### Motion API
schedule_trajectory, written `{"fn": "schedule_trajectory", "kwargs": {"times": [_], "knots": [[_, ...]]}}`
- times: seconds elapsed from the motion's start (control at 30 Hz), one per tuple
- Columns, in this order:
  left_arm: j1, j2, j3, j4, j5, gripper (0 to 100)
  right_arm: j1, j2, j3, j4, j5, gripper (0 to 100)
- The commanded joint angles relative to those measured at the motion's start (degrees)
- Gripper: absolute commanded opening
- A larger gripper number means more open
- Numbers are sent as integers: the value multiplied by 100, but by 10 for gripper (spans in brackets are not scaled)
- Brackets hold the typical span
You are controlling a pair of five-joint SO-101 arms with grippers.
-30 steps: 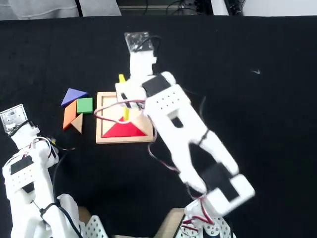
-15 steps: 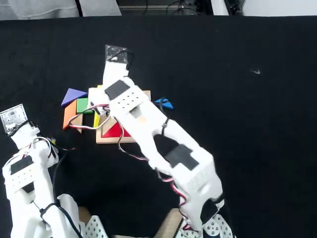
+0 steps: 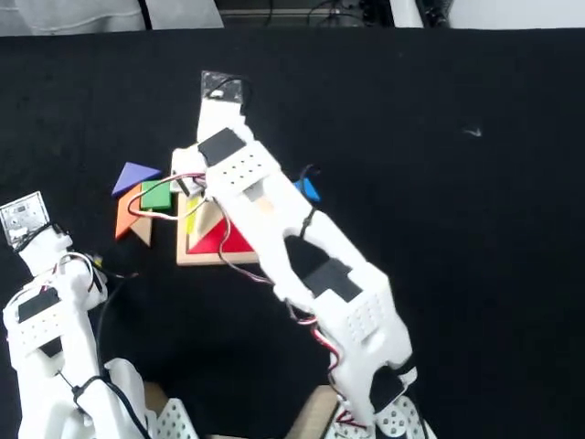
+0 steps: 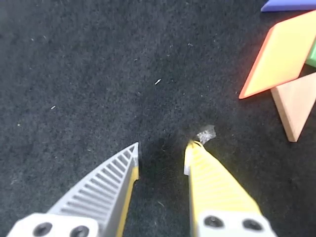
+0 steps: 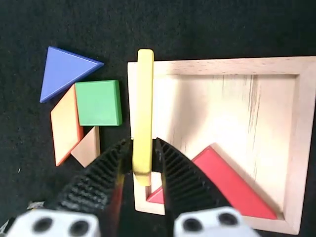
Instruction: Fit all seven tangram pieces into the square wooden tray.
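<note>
High view, as I read it: tray [image 3: 212, 259] left of centre, large triangle [image 3: 219, 240] lying in its lower part. Left of the tray, a cluster: medium triangle [image 3: 135, 176] uppermost, square [image 3: 155, 195] below it just beside the tray rim, parallelogram [image 3: 125, 216] lower left of the square, small triangle [image 3: 143, 229] lowest. A second small triangle [image 3: 308, 189] lies right of the tray. An edge-up piece [image 5: 144, 98] stands over the tray's left rim, between the right gripper's [image 5: 143, 144] fingers.
</note>
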Motion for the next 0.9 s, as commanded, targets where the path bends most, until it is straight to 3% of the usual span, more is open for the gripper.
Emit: {"fn": "schedule_trajectory", "kwargs": {"times": [0.0, 0.53, 0.87], "knots": [[57, -44, -31, -97, -9, 159, 70, -40, 110, -343, 79, 12], [57, -44, -31, -97, -9, 159, -79, 268, 207, -545, 308, 12], [57, -44, -31, -97, -9, 159, -97, 787, -752, 220, 281, 41]]}}
